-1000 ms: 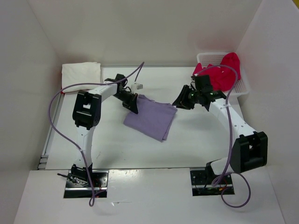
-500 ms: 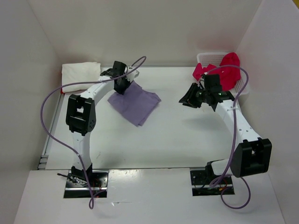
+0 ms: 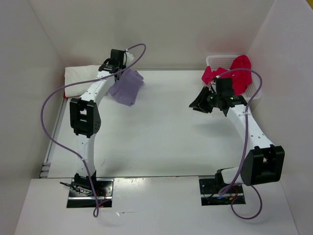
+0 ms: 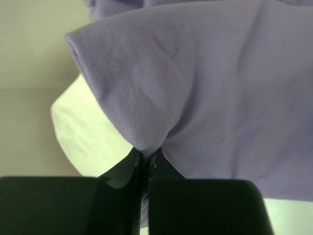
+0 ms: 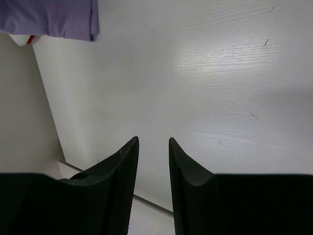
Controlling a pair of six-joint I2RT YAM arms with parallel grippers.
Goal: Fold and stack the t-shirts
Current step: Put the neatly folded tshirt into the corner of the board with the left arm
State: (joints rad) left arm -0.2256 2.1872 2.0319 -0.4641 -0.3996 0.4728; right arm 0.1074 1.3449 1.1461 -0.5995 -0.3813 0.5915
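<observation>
1. My left gripper (image 4: 145,159) is clamped shut on a fold of the lavender shirt (image 3: 126,87). The cloth is bunched to a peak right at my fingertips.
2. My left arm reaches to the far left of the table (image 3: 161,132). The lavender shirt hangs from my jaws in a loose drape that spreads to the right and nearer side of the grip. I cannot tell whether its lower edge rests on the table.
3. Just left of the hanging cloth, the folded off-white shirt (image 3: 83,78) lies flat in the far left corner of the table, close to the walls.
4. A thin strip of the red shirt (image 3: 65,90) shows at the left edge of that pile, underneath the off-white shirt.
5. My right gripper (image 5: 153,147) hangs above the right part of the table, pointing left. Its jaws are partly apart and hold nothing.
6. The right gripper is well apart from the lavender shirt, which shows only as a patch in the far corner of my right wrist view.
7. At the far right, behind my right arm, a white basket (image 3: 254,93) holds the pinkish red shirt (image 3: 237,73). The shirt is heaped above the rim and spills over the basket's left side.
</observation>
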